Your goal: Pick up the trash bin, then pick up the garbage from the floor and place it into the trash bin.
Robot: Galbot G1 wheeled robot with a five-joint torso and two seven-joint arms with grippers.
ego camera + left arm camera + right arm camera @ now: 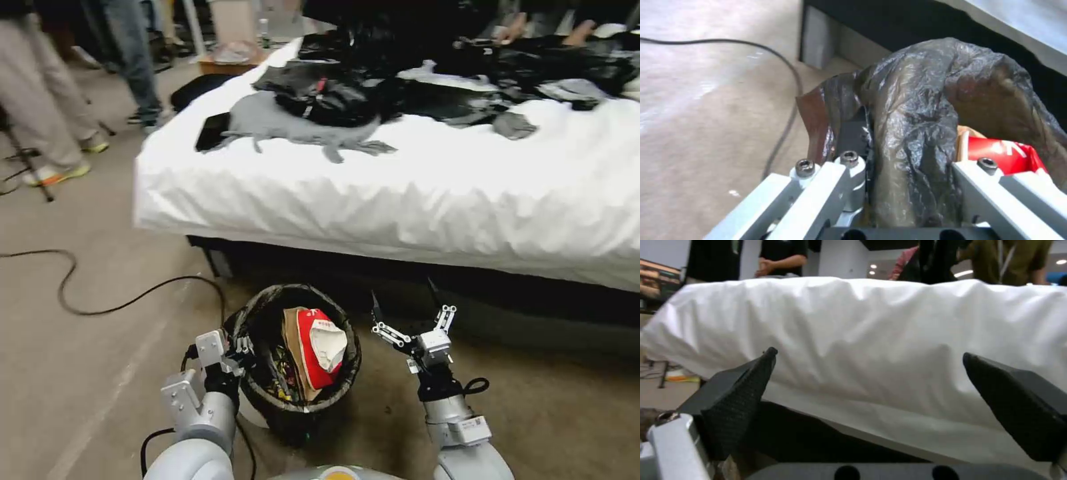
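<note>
Head view: the left gripper point(241, 347) has the trash bin point(298, 355) clamped by its bag-covered rim, just off the foot of the bed point(400, 193).
The bin sits between both arms, with a red-and-white packet point(320, 347) and a brown paper bag point(291, 347) inside. The right gripper point(410, 313) hangs beside it, fingers spread wide, gripping nothing, pointed at the white bedsheet.

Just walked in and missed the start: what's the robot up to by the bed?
The left gripper is clamped on the bag-lined rim of the trash bin, holding it in front of the bed. A red-and-white packet and brown paper bag are already inside. The right gripper is open and empty beside the bin.
</note>
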